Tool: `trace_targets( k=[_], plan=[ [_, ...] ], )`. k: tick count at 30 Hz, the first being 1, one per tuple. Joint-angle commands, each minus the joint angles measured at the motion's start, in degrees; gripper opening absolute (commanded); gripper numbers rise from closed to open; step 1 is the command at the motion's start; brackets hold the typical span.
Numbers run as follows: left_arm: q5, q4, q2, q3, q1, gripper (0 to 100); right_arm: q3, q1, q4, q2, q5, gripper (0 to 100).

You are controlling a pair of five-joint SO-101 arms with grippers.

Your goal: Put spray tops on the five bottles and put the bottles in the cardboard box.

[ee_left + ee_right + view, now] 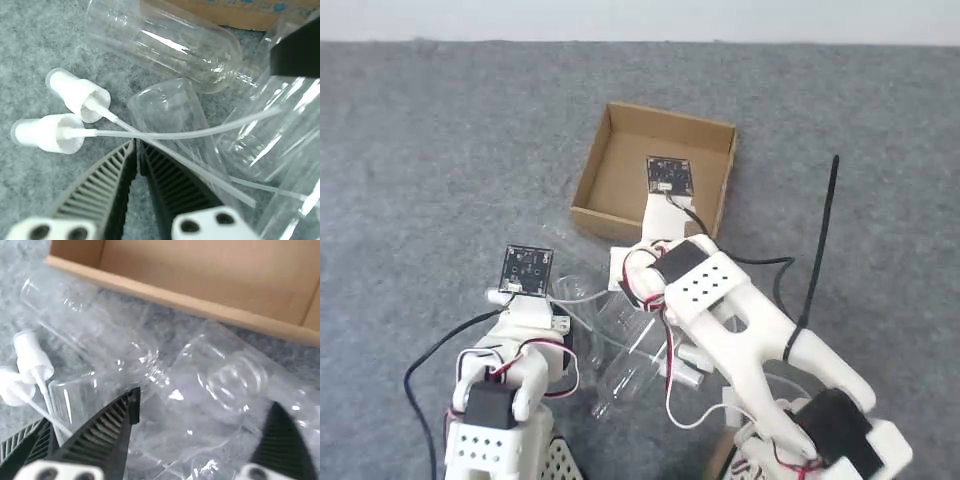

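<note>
Several clear plastic bottles [630,350] lie in a heap on the grey carpet, just in front of the open cardboard box [588,180]. Two white spray tops [77,92] [47,132] with long thin tubes lie beside them, the tubes crossing over a bottle [170,107]. My left gripper [136,146] is shut, its grey fingertips right at the crossing tubes. My right gripper [205,405] is open wide and hangs over the heap, with a capless bottle [225,377] lying between its black fingers [115,420]. No bottle in view has a top on.
The box wall [200,270] stands just beyond the bottles, and the part of the box's floor that shows is bare. One black finger of the right gripper [295,52] shows in the left wrist view. Grey carpet [440,150] spreads out on all sides.
</note>
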State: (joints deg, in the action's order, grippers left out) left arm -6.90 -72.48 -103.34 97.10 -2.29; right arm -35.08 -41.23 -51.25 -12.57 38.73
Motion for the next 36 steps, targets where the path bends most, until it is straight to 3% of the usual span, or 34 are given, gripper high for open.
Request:
trace_targets(
  k=[1, 9, 17, 27, 36],
  plan=[
    [0.26, 0.0, -0.97, -0.57, -0.09, 1, 3.16, 0.66, 1.63, -0.84, 0.18, 22.2],
    [0.26, 0.0, -0.97, -0.57, -0.09, 1, 3.16, 0.66, 1.1, -0.92, 0.0, 12.7],
    [0.26, 0.0, -0.97, -0.57, -0.09, 1, 2.9, 0.66, 0.84, -7.43, -6.51, 0.9],
    [0.26, 0.0, -0.97, -0.57, -0.09, 1, 2.81, 0.66, -1.98, -15.25, -14.51, 0.7],
    [0.26, 0.0, -0.97, -0.57, -0.09, 1, 2.81, 0.66, -8.66, -22.81, -29.71, 0.7]
  ],
)
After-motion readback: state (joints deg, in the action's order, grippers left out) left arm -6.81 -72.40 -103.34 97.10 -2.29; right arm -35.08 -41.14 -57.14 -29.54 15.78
